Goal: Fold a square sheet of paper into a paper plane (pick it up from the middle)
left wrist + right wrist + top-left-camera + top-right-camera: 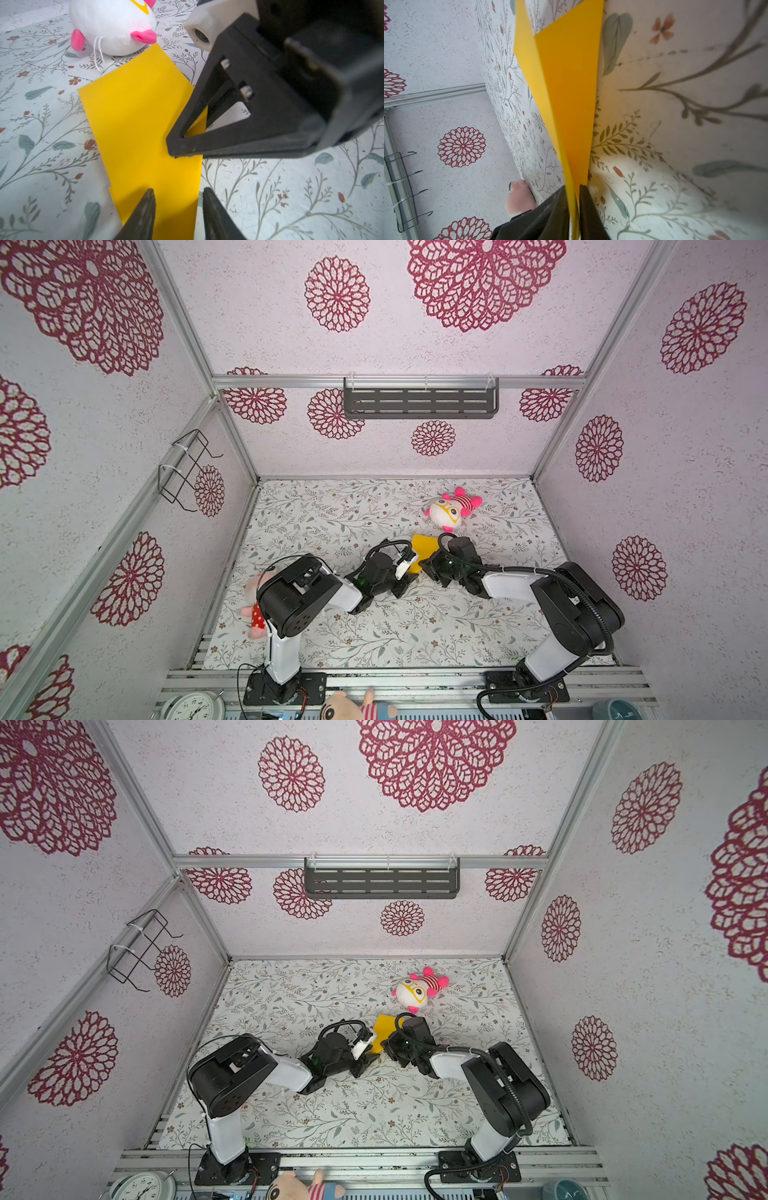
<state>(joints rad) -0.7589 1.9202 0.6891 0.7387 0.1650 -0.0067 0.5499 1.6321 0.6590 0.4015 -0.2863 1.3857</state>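
One folded sheet [141, 124] at right gripper [574, 192]

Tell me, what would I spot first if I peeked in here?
The bright yellow-orange folded paper sheet jumps out mid-table, between the right gripper's slightly open fingers. Just beyond it, nearer the back wall, lies a pink-and-white plush toy, and big crimson lace-like flower prints cover the pale walls.

Lying right of centre on floral table cover [374, 635]: pink-and-white plush toy [451, 510]. Hanging on back wall: dark slotted shelf [419, 402]. Hanging on left wall: wire rack [187, 468]. Sitting along front edge: clock [193, 707], striped plush [353, 707].
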